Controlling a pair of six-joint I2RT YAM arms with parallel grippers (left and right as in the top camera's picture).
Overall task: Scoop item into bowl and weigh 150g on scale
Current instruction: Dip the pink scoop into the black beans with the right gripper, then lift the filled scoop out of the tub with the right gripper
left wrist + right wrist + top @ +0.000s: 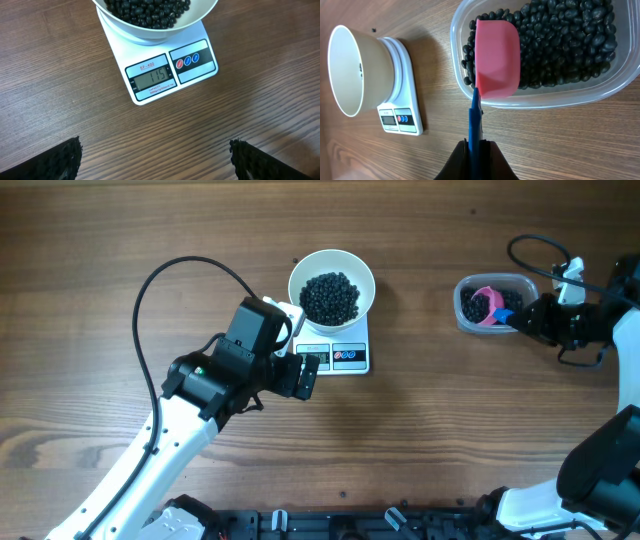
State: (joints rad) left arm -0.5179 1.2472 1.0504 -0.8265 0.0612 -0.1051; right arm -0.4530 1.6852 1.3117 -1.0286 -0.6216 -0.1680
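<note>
1. I see a wooden table [100, 260], with the scale on the middle of it and the tub at the right.
2. The left gripper [157, 167] hovers over the table just in front of the scale. Its fingers are spread wide, with nothing between them.
3. The right gripper [475, 157] sits at the right end of the clear tub [570, 100], clenched on the blue handle [475, 117] of the pink scoop [495, 60].
4. The white scale [200, 65] lies flat on the table, well apart from the tub.
5. The white bowl [365, 270] stands on the scale's platform and overhangs its far edge.
6. The scoop's cup lies inside the tub on top of the beans. I can't tell whether it's loaded.
7. The black beans [330, 297] are in two lots: a pile in the bowl and a layer in the tub.
8. The scale's display [152, 77] reads 115.
</note>
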